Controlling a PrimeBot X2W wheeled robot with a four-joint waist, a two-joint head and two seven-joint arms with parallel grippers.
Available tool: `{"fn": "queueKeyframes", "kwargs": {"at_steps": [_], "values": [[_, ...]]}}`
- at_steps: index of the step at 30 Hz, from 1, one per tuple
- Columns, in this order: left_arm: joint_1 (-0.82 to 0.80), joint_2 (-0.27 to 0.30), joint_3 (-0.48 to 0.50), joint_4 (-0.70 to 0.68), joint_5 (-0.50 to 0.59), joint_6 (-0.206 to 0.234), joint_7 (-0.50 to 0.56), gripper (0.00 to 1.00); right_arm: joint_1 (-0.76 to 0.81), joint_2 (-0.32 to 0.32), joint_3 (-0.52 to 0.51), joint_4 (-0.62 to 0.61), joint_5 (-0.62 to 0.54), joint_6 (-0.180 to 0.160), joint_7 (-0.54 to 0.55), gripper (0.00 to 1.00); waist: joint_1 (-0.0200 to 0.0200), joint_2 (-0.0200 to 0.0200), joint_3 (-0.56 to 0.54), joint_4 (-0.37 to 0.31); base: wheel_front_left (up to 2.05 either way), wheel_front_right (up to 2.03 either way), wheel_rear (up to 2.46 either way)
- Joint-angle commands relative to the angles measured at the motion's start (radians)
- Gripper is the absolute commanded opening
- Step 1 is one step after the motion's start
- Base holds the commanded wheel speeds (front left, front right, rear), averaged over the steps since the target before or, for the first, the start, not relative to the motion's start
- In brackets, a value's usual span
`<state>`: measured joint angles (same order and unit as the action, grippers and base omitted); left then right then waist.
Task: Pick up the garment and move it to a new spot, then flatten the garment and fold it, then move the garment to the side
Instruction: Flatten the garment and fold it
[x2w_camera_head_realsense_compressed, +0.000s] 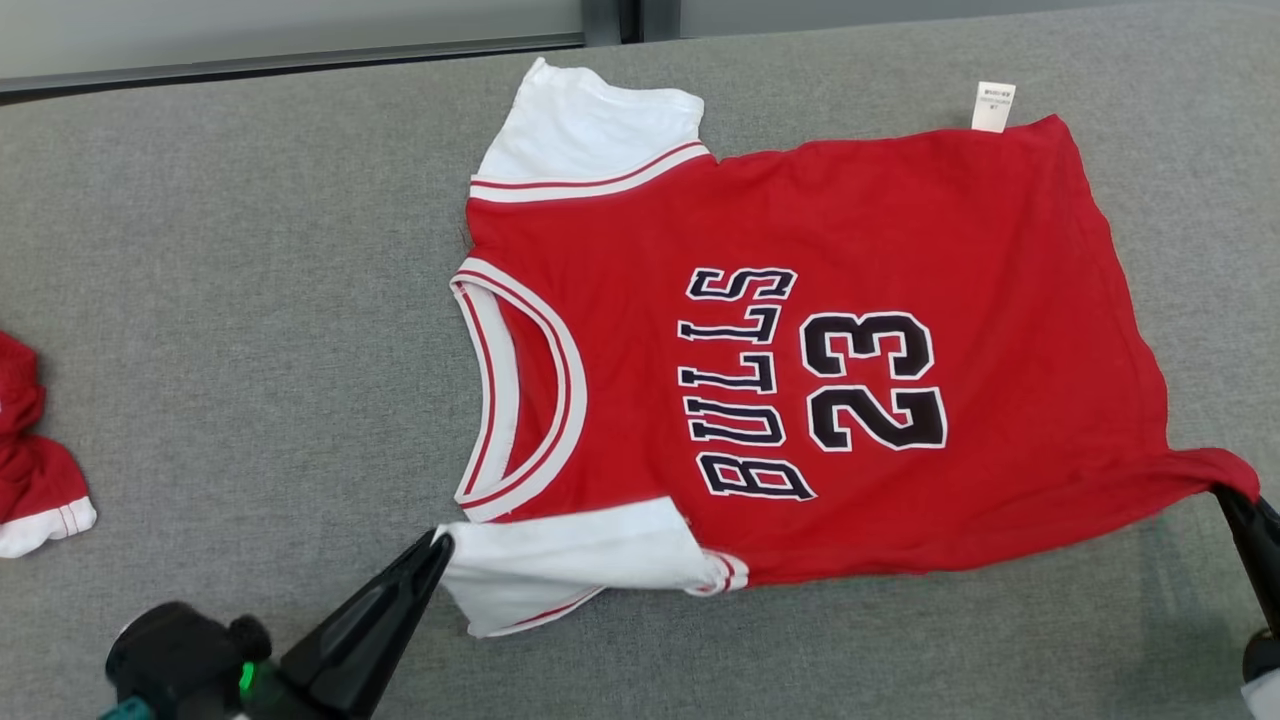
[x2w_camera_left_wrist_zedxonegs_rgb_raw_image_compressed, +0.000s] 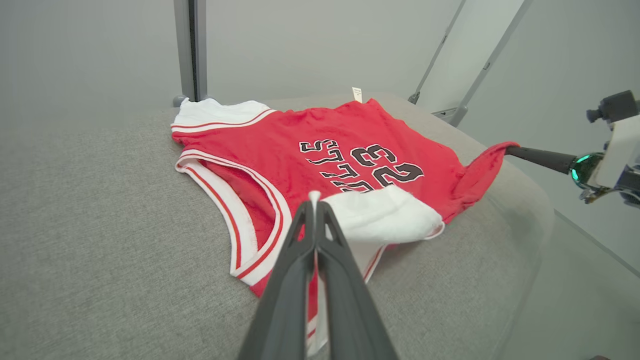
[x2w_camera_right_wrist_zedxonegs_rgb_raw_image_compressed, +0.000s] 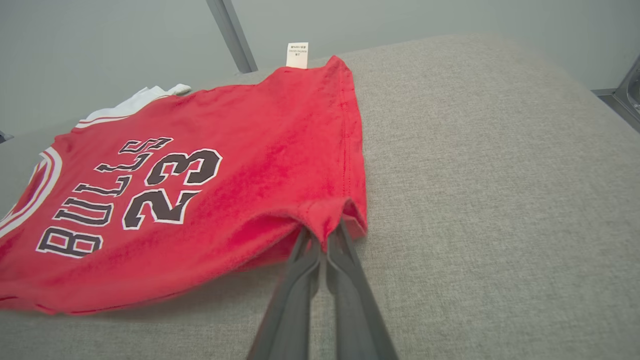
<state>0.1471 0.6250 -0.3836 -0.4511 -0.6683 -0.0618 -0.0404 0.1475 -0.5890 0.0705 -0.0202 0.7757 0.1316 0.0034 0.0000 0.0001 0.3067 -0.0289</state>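
A red jersey (x2w_camera_head_realsense_compressed: 880, 240) with white sleeves and "BULLS 23" in black lies spread on the grey table (x2w_camera_head_realsense_compressed: 250, 300), neck to the left. My left gripper (x2w_camera_head_realsense_compressed: 437, 545) is shut on the tip of the near white sleeve (x2w_camera_left_wrist_zedxonegs_rgb_raw_image_compressed: 385, 215), lifting it a little; the pinch shows in the left wrist view (x2w_camera_left_wrist_zedxonegs_rgb_raw_image_compressed: 315, 200). My right gripper (x2w_camera_head_realsense_compressed: 1228, 497) is shut on the near hem corner (x2w_camera_right_wrist_zedxonegs_rgb_raw_image_compressed: 345, 215) of the jersey (x2w_camera_right_wrist_zedxonegs_rgb_raw_image_compressed: 250, 165), pulling it into a point. The same corner (x2w_camera_left_wrist_zedxonegs_rgb_raw_image_compressed: 492, 155) hangs stretched from that gripper (x2w_camera_left_wrist_zedxonegs_rgb_raw_image_compressed: 507, 150) in the left wrist view.
A second red and white garment (x2w_camera_head_realsense_compressed: 35, 470) lies bunched at the table's left edge. A white label (x2w_camera_head_realsense_compressed: 992, 105) sticks out from the jersey's far hem. Bare grey table lies to the left of the jersey and along the front edge.
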Motion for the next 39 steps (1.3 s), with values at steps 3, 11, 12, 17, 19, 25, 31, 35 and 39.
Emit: {"fn": "queueKeyframes", "kwargs": {"at_steps": [3, 11, 12, 17, 19, 25, 31, 35, 39], "values": [[-0.091, -0.025, -0.021, 0.061, 0.03, -0.016, -0.007, 0.0, -0.049, 0.024, -0.014, 0.011, -0.03, -0.002, 0.04, 0.0, 0.0, -0.0001, 0.014, 0.006, 0.0, 0.0, 0.0], [-0.247, -0.047, -0.025, 0.163, 0.067, -0.034, -0.034, 0.0, -0.143, 0.046, -0.043, 0.025, -0.059, -0.002, 0.073, 0.0, 0.0, -0.0001, 0.075, 0.022, 0.0, 0.0, 0.0], [-0.264, -0.046, -0.024, 0.168, 0.071, -0.037, -0.037, 0.0, -0.157, 0.047, -0.046, 0.026, -0.062, -0.002, 0.076, 0.0, 0.0, -0.0001, 0.086, 0.023, 0.0, 0.0, 0.0], [-0.373, -0.039, -0.045, 0.203, 0.09, -0.051, -0.033, 0.0, -0.229, 0.052, -0.05, 0.031, -0.067, -0.002, 0.079, 0.0, 0.0, -0.0001, 0.148, 0.035, 0.0, 0.0, 0.0], [-0.409, -0.041, -0.054, 0.216, 0.098, -0.054, -0.036, 0.0, -0.248, 0.051, -0.048, 0.03, -0.069, -0.002, 0.076, 0.0, 0.0, -0.0001, 0.165, 0.038, 0.0, 0.0, 0.0], [-0.498, -0.038, -0.077, 0.253, 0.112, -0.06, -0.052, 0.0, -0.303, 0.057, -0.061, 0.055, -0.088, -0.002, 0.036, 0.0, 0.0, -0.0001, 0.191, 0.041, 0.0, 0.0, 0.0], [-0.556, -0.048, -0.096, 0.289, 0.124, -0.065, -0.084, 0.0, -0.329, 0.076, -0.062, 0.081, -0.099, -0.002, 0.013, 1.0, 0.0, -0.0001, 0.195, 0.04, 0.0, 0.0, 0.0], [-0.536, -0.065, -0.088, 0.318, 0.115, -0.037, -0.109, 1.0, -0.314, 0.1, -0.065, 0.072, -0.099, -0.001, -0.028, 1.0, 0.0, -0.0001, 0.19, 0.034, 0.0, 0.0, 0.0], [-0.429, -0.069, -0.073, 0.307, 0.11, 0.026, -0.138, 1.0, -0.27, 0.123, -0.083, 0.035, -0.132, -0.001, -0.138, 1.0, 0.0, -0.0001, 0.176, 0.023, 0.0, 0.0, 0.0]]}}
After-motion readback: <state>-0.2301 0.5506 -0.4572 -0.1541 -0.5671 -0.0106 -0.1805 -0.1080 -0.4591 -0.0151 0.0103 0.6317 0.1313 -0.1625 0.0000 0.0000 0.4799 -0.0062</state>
